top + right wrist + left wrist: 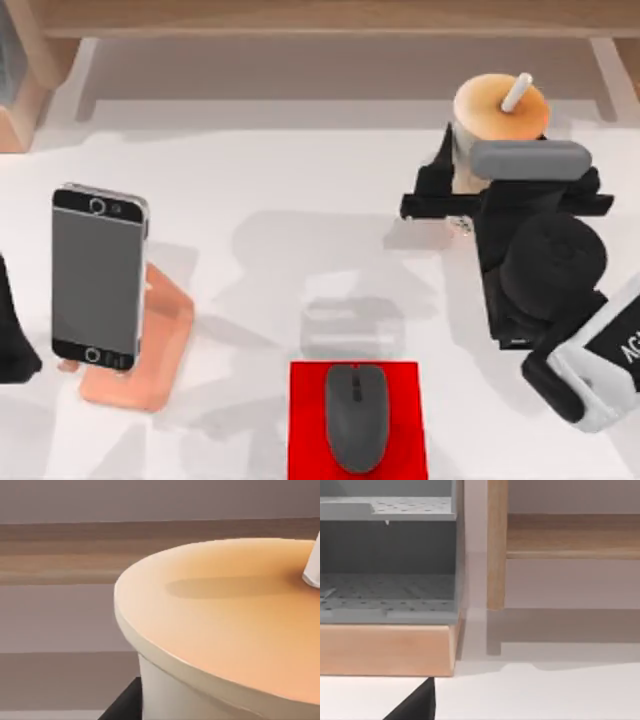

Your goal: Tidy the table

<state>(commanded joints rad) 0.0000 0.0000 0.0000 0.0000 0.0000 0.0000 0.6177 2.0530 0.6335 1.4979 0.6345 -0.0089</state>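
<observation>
Looking down from the top view, the cup (497,112) with its straw (517,92) is taken as the landmark: it stands on the table (300,180) toward the right rear, just in front of the shelf (330,20). The right gripper (452,195) is seen pressed up against the cup's near side, with dark finger parts on either flank of the cup body, so it is judged to be clamped on the cup, though the contact itself is partly hidden. Well to the cup's left a phone (98,275) leans on a stand (150,350), and a mouse (356,415) on a red pad (310,420) lies nearer than the cup, between the two. The left arm (15,330) is parked far left of the cup, so the right arm is by far the nearer. In the left wrist view, a grey tray unit (387,555) and a wooden post (496,545) are faced, and whether that gripper is open cannot be told. In the right wrist view, the cup's orange lid (225,615) sits right against the camera, upright, with the shelf's board (60,550) beyond it; a lift straight up along the cup's vertical axis is judged the safest next move.
</observation>
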